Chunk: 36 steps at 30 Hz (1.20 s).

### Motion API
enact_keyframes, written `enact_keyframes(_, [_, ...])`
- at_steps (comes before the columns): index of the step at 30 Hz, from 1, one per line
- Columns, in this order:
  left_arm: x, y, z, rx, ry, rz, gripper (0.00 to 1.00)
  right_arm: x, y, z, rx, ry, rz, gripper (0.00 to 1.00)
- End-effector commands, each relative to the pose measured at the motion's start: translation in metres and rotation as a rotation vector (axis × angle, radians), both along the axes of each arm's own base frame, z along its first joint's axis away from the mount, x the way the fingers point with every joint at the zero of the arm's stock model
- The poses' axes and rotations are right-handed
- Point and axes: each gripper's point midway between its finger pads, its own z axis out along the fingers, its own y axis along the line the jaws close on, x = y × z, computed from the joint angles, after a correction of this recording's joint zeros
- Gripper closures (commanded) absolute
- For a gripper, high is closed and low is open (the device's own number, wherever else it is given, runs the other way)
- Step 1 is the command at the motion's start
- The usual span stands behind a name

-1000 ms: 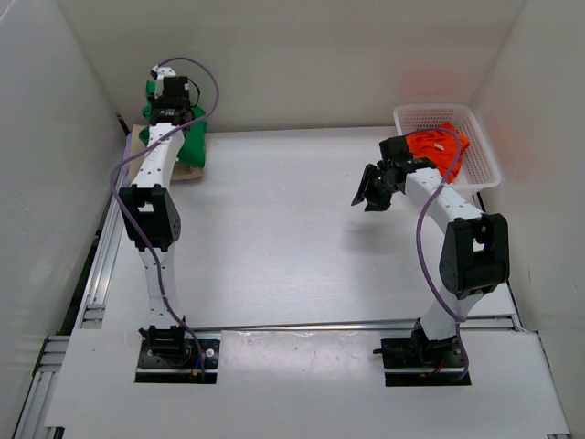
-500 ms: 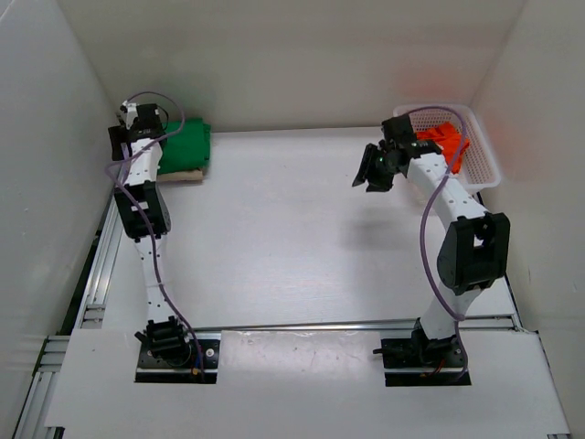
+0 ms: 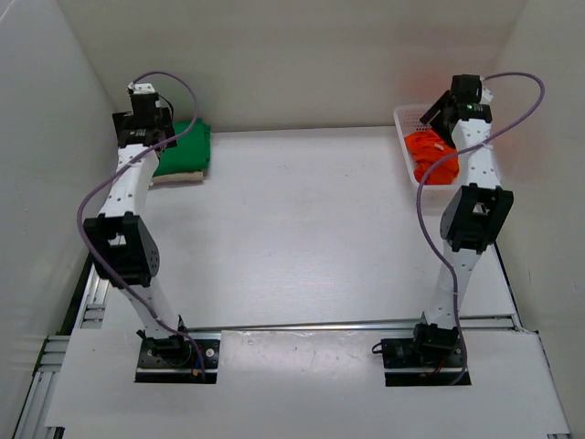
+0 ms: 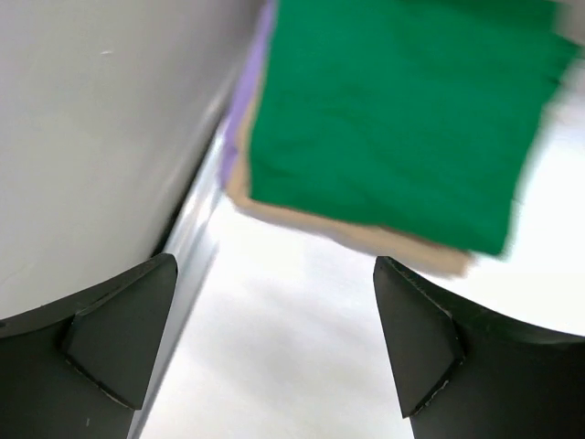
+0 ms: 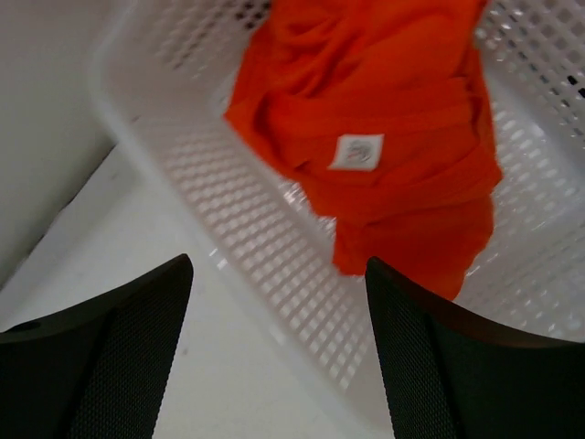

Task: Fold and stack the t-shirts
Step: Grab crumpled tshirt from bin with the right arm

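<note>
- Right gripper: jaws apart, empty, above the crumpled orange-red cloth t-shirt in the white plastic lattice basket. Advice: pinch a raised fold and lift it clear of the wall.
- Left gripper: jaws apart, empty.
- Folded stack, far left, three: green cloth t-shirt on top, tan beige t-shirt beneath it, lavender t-shirt showing only as an edge.
- Unfolded shirts: one. Baskets: one.

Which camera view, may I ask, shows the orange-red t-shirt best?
Right wrist: the orange-red t-shirt lies crumpled, close up, in the basket. Top view shows it small beside the right arm; the left wrist misses it.
</note>
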Motion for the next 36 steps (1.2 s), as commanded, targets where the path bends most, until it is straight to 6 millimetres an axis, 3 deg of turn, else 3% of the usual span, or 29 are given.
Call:
enact_keyframes(1, [-0.013, -0.031, -0.006, -0.120, 0.006, -0.163, 0.01, 0.018, -0.035, -0.032, 0.028, -0.003, -0.157, 0.19])
enact_keyframes(2, [-0.022, -0.031, 0.002, -0.131, -0.005, -0.173, 0.01, 0.024, -0.040, -0.049, 0.047, 0.005, -0.185, 0.18])
enact_keyframes(4, [-0.034, -0.035, -0.005, -0.144, 0.017, -0.184, 0.01, 0.033, -0.043, -0.076, 0.060, 0.019, -0.210, 0.17])
enact_keyframes(6, [-0.046, -0.030, -0.021, -0.133, 0.065, -0.155, 0.01, 0.044, -0.043, -0.078, 0.073, -0.010, -0.222, 0.17])
enact_keyframes(8, [-0.058, -0.028, -0.025, -0.111, 0.095, -0.128, 0.01, 0.054, -0.045, -0.083, 0.072, -0.038, -0.221, 0.20])
enact_keyframes(9, [-0.065, -0.027, -0.037, -0.111, 0.135, -0.119, 0.01, 0.055, -0.047, -0.089, 0.065, -0.035, -0.229, 0.33])
enact_keyframes(11, [-0.075, -0.022, -0.035, -0.092, 0.149, -0.092, 0.01, 0.056, -0.051, -0.087, 0.050, -0.044, -0.244, 0.50])
enact_keyframes(12, [-0.078, -0.021, -0.036, -0.087, 0.161, -0.084, 0.01, 0.056, -0.051, -0.087, 0.044, -0.042, -0.239, 0.74])
enact_keyframes(14, [-0.087, -0.022, -0.038, -0.091, 0.193, -0.083, 0.01, 0.051, -0.054, -0.070, 0.020, -0.058, -0.237, 0.96])
enact_keyframes(15, [-0.091, -0.019, -0.037, -0.101, 0.196, -0.081, 0.01, 0.045, -0.056, -0.046, -0.005, -0.087, -0.236, 1.00])
enact_keyframes(18, [-0.106, -0.027, -0.039, -0.174, 0.242, -0.127, 0.01, 0.033, -0.056, -0.009, -0.050, -0.130, -0.199, 1.00])
enact_keyframes(19, [-0.108, -0.023, -0.036, -0.200, 0.244, -0.128, 0.01, 0.023, -0.044, 0.034, -0.086, -0.190, -0.151, 1.00])
enact_keyframes(20, [-0.113, -0.025, -0.033, -0.220, 0.248, -0.137, 0.01, 0.017, -0.038, 0.057, -0.109, -0.225, -0.125, 1.00])
enact_keyframes(21, [-0.116, -0.029, -0.037, -0.253, 0.266, -0.157, 0.01, 0.003, -0.020, 0.104, -0.134, -0.309, -0.081, 1.00])
enact_keyframes(23, [-0.128, -0.029, -0.035, -0.270, 0.295, -0.153, 0.01, -0.017, 0.001, 0.152, -0.217, -0.388, 0.006, 1.00])
enact_keyframes(24, [-0.131, -0.027, -0.037, -0.266, 0.309, -0.143, 0.01, -0.040, 0.025, 0.207, -0.242, -0.509, 0.047, 1.00])
enact_keyframes(26, [-0.139, -0.029, -0.030, -0.265, 0.306, -0.144, 0.01, -0.065, 0.049, 0.234, -0.318, -0.568, 0.124, 1.00])
enact_keyframes(27, [-0.144, -0.032, -0.032, -0.277, 0.317, -0.152, 0.01, -0.094, 0.078, 0.275, -0.320, -0.679, 0.179, 1.00])
enact_keyframes(29, [-0.150, -0.036, -0.023, -0.282, 0.289, -0.168, 0.01, -0.120, 0.099, 0.289, -0.352, -0.718, 0.221, 1.00])
enact_keyframes(30, [-0.153, -0.038, -0.024, -0.289, 0.288, -0.174, 0.01, -0.147, 0.126, 0.309, -0.319, -0.779, 0.281, 1.00])
enact_keyframes(31, [-0.155, -0.040, -0.016, -0.289, 0.263, -0.184, 0.01, -0.161, 0.137, 0.313, -0.306, -0.795, 0.302, 1.00])
enact_keyframes(32, [-0.159, -0.043, -0.017, -0.299, 0.271, -0.192, 0.01, -0.172, 0.150, 0.314, -0.266, -0.809, 0.321, 1.00])
enact_keyframes(33, [-0.160, -0.043, -0.014, -0.297, 0.262, -0.193, 0.01, -0.195, 0.175, 0.307, -0.208, -0.815, 0.387, 1.00])
enact_keyframes(36, [-0.165, -0.047, -0.011, -0.309, 0.254, -0.209, 0.01, -0.228, 0.222, 0.288, -0.002, -0.816, 0.476, 1.00])
